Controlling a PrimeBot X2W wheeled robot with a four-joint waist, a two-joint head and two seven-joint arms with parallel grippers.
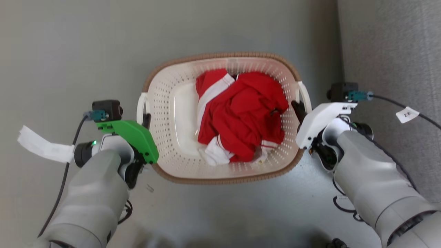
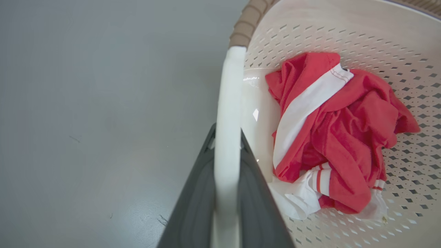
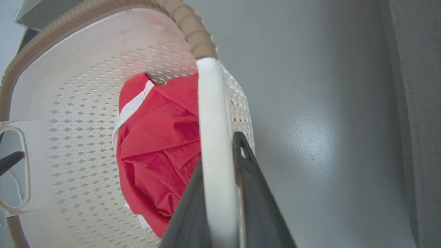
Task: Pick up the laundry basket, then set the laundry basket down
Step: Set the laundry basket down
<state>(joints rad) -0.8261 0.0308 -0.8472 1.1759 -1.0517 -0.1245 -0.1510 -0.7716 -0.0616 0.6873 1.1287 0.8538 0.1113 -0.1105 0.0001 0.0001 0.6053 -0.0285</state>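
Left tool (image 1: 146, 120), right tool (image 1: 298, 107) — laundry basket (image 1: 220, 55) gripped between them.

Left forearm (image 1: 91, 199) pale grey, rounded. Green wrist cover (image 1: 134, 134). Black left camera (image 1: 107, 108), teal plug (image 1: 99, 115), black left cable (image 1: 63, 175), white paper tag (image 1: 43, 147). Right forearm (image 1: 372, 172) same grey. White wrist cover (image 1: 320, 120), black right camera (image 1: 341, 91), teal connector (image 1: 358, 95), right cable (image 1: 386, 99) with handwritten label (image 1: 406, 114). Fingers (image 2: 194, 206) dark grey, tapered.
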